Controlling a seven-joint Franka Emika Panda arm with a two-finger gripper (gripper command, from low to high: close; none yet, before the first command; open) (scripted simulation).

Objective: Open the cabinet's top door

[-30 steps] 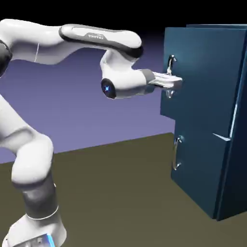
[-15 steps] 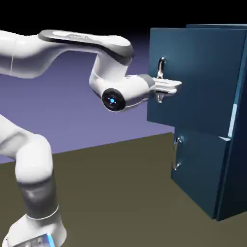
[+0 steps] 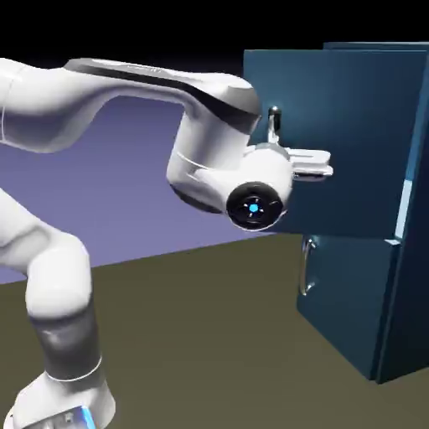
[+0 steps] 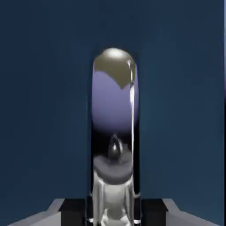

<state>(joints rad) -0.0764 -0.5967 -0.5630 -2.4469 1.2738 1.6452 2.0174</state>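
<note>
White two-finger gripper [image 3: 315,173], exterior view's middle right: jaws drawn in on curved, mirror-shiny silver bar handle [image 4: 114,101]. Handle looks rigid, slippery; mid-bar grip seems best. Right of it, flat dark blue upper door [image 3: 352,126], ajar, smooth, satin; likely stiff panel, swinging lightly. Farther right, dark blue box-shaped cabinet [image 3: 412,310].

We watched the top door [image 3: 360,134] swing wider as the arm [image 3: 209,142] moved with it.
</note>
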